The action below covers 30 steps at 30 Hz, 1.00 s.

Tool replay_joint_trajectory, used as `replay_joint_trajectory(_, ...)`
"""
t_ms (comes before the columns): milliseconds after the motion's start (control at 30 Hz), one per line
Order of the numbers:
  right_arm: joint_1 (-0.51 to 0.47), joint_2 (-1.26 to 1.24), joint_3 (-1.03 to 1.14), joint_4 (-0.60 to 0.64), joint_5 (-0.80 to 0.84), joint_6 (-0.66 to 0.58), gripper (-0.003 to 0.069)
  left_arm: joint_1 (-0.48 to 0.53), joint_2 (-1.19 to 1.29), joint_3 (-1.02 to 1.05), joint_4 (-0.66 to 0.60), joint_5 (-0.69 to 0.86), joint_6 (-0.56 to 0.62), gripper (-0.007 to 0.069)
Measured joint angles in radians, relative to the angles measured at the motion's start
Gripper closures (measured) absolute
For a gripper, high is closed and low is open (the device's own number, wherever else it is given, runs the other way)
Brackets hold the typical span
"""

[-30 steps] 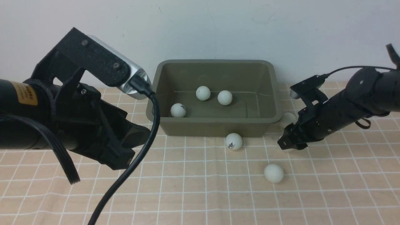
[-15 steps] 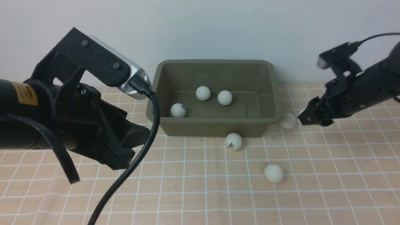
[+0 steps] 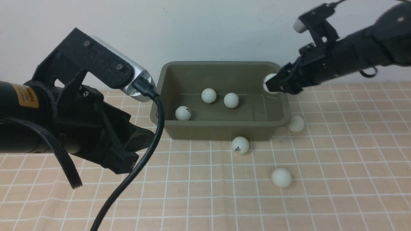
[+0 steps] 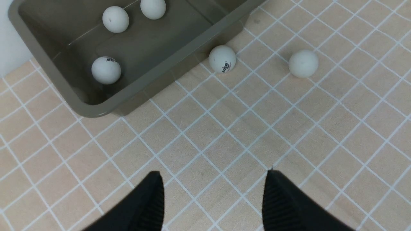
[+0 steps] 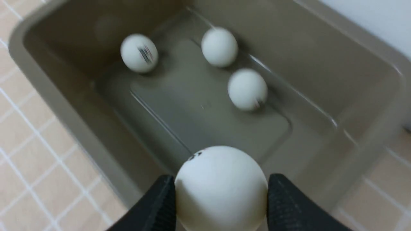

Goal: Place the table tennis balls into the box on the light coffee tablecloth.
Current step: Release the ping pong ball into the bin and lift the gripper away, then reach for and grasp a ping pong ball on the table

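Front camera first: I see my right gripper (image 3: 273, 86) above the right end of the box (image 3: 221, 131), clamped on the held ball (image 3: 267, 80). Three table tennis balls (image 3: 209, 95) lie on the box floor. On the light coffee tablecloth (image 3: 205, 199) rest a marked ball (image 3: 240, 145) just beside the front wall, a corner ball (image 3: 295, 123) by the box's right front corner, and a plain ball (image 3: 281, 177) nearer me. Left wrist camera: my left gripper (image 4: 213, 179) hovers over bare cloth, jaws spread, nothing between them. Right wrist camera: both fingers (image 5: 154, 205) press the held ball's sides, the box interior beneath it
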Motion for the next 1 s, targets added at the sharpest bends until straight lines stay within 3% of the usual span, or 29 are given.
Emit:
replay_joint_trajectory(200,0.015,0.134,-0.120,0.002,-0.009,0.115,0.0311,0.000,0.000,0.000,0.000,0.001,0.000,0.0285)
replay_joint_trajectory(333,0.015,0.137,-0.124,0.002,-0.044,0.151,0.0172,0.000,0.000,0.000,0.000,0.001,0.000,0.0285)
replay_joint_trajectory(367,0.015,0.137,-0.126,0.002,-0.049,0.157,0.0106,0.000,0.000,0.000,0.000,0.001,0.000,0.0285)
replay_joint_trajectory(467,0.015,0.128,-0.131,0.001,-0.049,0.161,0.0061,0.000,0.000,0.000,0.000,0.001,0.000,0.0285)
replay_joint_trajectory(633,0.015,0.055,-0.131,-0.049,-0.034,0.166,0.0091,0.000,0.000,0.000,0.000,0.000,0.000,0.0285)
replay_joint_trajectory(700,0.015,-0.028,-0.132,-0.125,-0.018,0.199,0.0119,0.000,0.000,0.000,0.000,0.000,0.000,0.0285)
replay_joint_trajectory(867,0.015,-0.183,-0.134,-0.330,0.034,0.352,0.0133,0.000,0.000,0.000,0.000,0.000,0.000,0.0285)
replay_joint_trajectory(1000,0.015,-0.251,-0.134,-0.412,0.097,0.437,0.0134,0.000,0.000,0.000,0.000,0.000,0.000,0.0285)
